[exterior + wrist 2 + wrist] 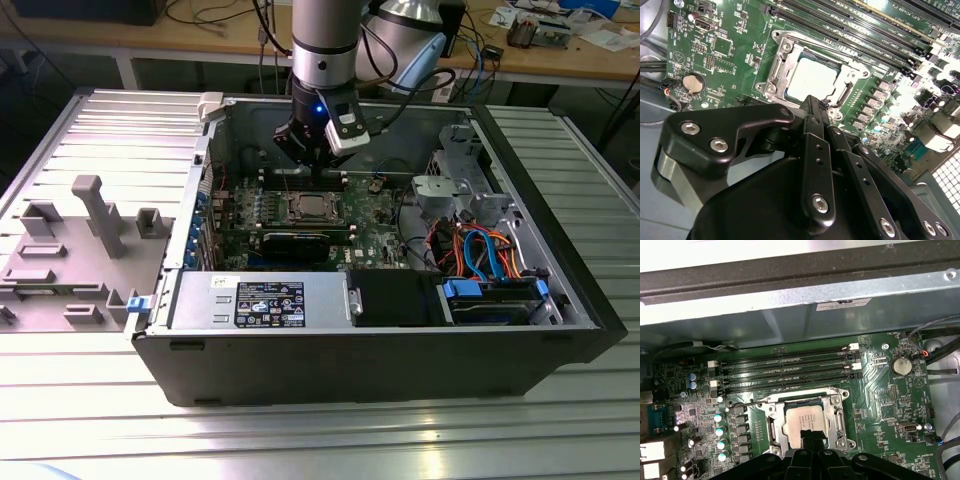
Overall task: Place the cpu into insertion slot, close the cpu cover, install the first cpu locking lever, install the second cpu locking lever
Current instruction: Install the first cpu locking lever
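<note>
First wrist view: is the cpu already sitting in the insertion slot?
Yes, the cpu lies seated flat there, with the silver cpu cover framing its metal top.

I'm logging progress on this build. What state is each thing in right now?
Small square silver-topped cpu: seated, lying flat.
Thin square silver metal cpu cover: down flat around the cpu.
Black gripper: shut, empty, tip at the cover's edge.
Black metal computer case: open, side panel off.
Round silver coin battery: seated in its holder.
</note>
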`<state>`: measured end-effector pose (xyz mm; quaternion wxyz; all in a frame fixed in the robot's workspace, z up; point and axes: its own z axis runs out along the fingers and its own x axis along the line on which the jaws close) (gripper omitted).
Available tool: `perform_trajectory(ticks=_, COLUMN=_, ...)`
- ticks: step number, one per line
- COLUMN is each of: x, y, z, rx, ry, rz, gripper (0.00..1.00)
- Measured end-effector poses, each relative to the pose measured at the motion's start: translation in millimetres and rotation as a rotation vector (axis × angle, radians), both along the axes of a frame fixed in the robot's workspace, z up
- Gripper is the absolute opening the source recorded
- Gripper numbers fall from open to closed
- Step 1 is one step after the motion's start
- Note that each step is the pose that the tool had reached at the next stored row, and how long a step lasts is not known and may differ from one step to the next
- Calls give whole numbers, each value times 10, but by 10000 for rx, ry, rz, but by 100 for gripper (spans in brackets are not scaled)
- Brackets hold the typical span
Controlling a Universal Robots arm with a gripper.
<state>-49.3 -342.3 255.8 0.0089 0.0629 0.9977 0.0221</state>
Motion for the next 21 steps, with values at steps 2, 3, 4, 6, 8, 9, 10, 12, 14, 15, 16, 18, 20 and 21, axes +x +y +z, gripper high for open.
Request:
perform_trajectory(ticks=2, x=-1, y=0, z=0, rx=0, ry=0, rz=-1, gripper=11)
perform_trajectory(ticks=3, x=-1, y=0, z=0, rx=0, ry=0, rz=-1, gripper=11)
perform_trajectory(ticks=4, x=-2, y=0, z=0, rx=0, ry=0, rz=-1, gripper=11)
perform_trajectory(ticks=6, x=-20, y=0, z=-1, rx=0, ry=-1, rz=-3, gripper=11)
perform_trajectory(ticks=8, x=-39, y=-1, z=-1, rx=0, ry=0, rz=-1, gripper=11)
perform_trajectory(ticks=9, x=-58, y=-1, z=-1, rx=-1, ry=0, rz=-1, gripper=11)
perform_trajectory(ticks=10, x=-68, y=-1, z=-1, rx=0, ry=0, rz=-1, gripper=11)
perform_trajectory(ticks=12, x=-74, y=-1, z=-1, rx=0, ry=1, rz=87, gripper=11)
perform_trajectory(ticks=14, x=-75, y=-2, z=-1, rx=0, ry=1, rz=438, gripper=11)
perform_trajectory(ticks=15, x=-76, y=-1, z=-1, rx=-1, ry=1, rz=770, gripper=11)
perform_trajectory(ticks=16, x=-80, y=-2, z=-2, rx=0, ry=0, rz=991, gripper=11)
perform_trajectory(ticks=18, x=-114, y=-2, z=-1, rx=-1, ry=1, rz=1010, gripper=11)
perform_trajectory(ticks=20, x=-166, y=-2, z=-2, rx=0, ry=1, rz=1013, gripper=11)
perform_trajectory(ticks=21, x=-199, y=-2, z=-2, rx=1, ry=1, rz=1013, gripper=11)
